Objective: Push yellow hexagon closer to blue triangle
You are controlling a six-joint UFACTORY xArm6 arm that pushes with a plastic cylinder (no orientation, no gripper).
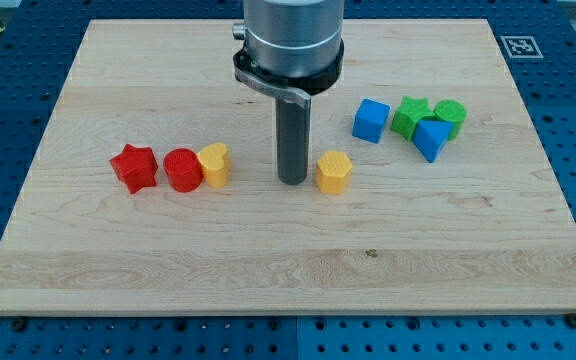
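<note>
Sitting upright, yellow hexagon (334, 172), seemingly faceted, just beside my tip (291, 181)

You get one view only: looks down at a slant from the front of the wooden board (268, 250), near enough that the board nearly fills it; arm enters from the view's top.

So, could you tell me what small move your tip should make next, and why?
Probably a short push toward the view's right and slightly up. My tip sits just left of the yellow hexagon, and the blue triangle lies to the right and a little higher, beside the green blocks.
</note>
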